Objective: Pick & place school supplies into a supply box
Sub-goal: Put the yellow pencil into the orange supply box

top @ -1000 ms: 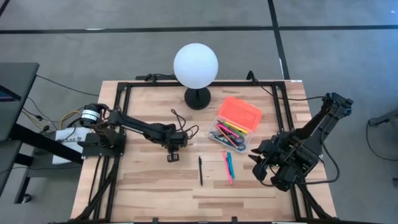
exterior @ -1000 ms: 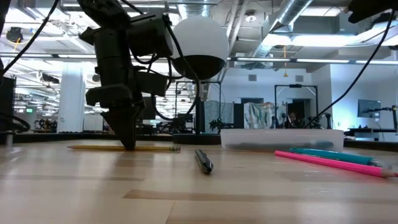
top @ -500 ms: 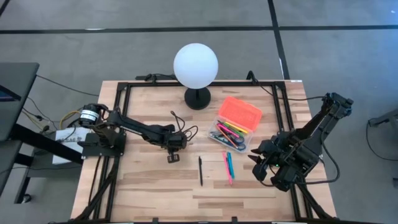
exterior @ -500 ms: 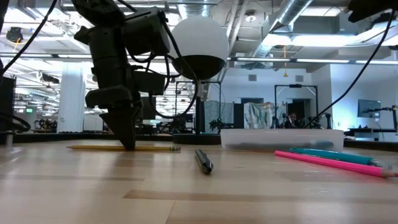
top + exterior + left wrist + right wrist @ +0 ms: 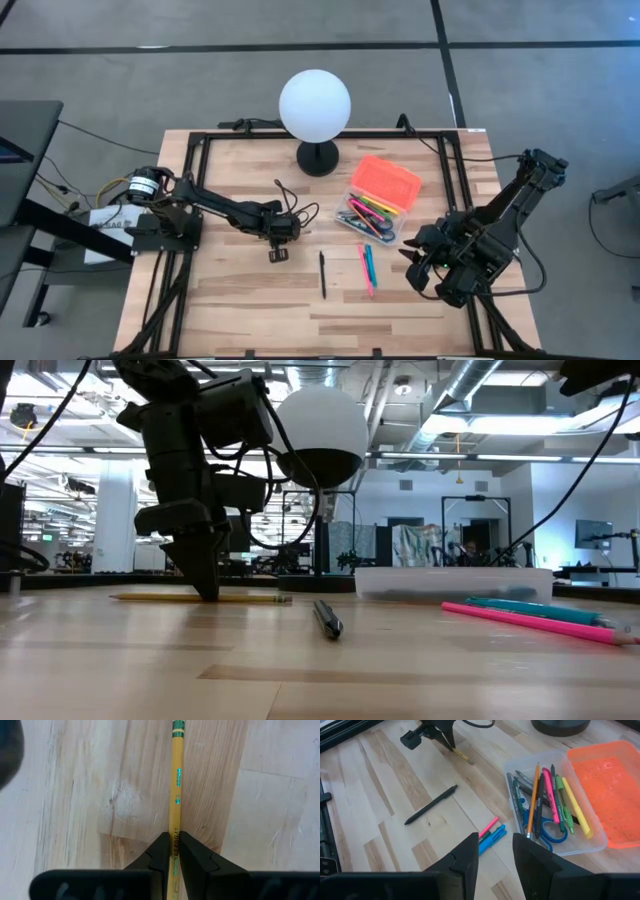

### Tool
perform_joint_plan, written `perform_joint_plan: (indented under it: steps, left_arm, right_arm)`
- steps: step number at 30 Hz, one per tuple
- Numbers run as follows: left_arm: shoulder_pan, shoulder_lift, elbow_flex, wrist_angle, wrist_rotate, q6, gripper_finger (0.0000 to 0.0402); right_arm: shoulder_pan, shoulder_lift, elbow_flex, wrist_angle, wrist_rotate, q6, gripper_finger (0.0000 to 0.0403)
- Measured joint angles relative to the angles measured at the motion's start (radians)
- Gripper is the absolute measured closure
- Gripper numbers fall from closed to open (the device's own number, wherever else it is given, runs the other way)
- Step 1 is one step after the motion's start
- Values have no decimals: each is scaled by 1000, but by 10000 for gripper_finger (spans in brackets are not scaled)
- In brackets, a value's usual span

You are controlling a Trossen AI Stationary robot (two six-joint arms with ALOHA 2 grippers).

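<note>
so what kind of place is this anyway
Probably a robotics lab or open workshop. The low view shows exposed ceiling ducts and rows of equipment racks behind the table. The wooden table sits in a black frame on grey carpet, with a white globe lamp on it.

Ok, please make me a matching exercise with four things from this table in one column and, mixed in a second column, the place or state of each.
Things:
1. yellow pencil
2. black pen
3. blue-handled scissors
4. orange lid

Places or states:
A. inside the clear supply box, among the markers
B. lying alone on the bare wood near the table's middle
C. open, beside the clear tray
D. on the table, between the fingers of the left pincer

Pairs: 1-D, 2-B, 3-A, 4-C
</note>
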Motion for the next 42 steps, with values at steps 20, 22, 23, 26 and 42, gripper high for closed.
perform_joint_plan:
  steps: [20, 22, 23, 26, 42]
  left_arm:
    - [-3, 9, -7, 146, -5, -43, 374]
    - [-7, 12, -8, 179, -5, -32, 374]
    - [-8, 13, -8, 195, -5, -24, 374]
    - [-9, 16, -17, 247, 1, -8, 374]
    - [-12, 11, -211, 603, 8, -149, 375]
  right_arm:
    - [0, 0, 0, 15, 0, 0, 290]
    - [0, 0, 0, 15, 0, 0, 290]
    - [0, 0, 0, 15, 0, 0, 290]
    - [0, 0, 0, 15, 0, 0, 290]
    - [0, 0, 0, 15, 9, 0, 290]
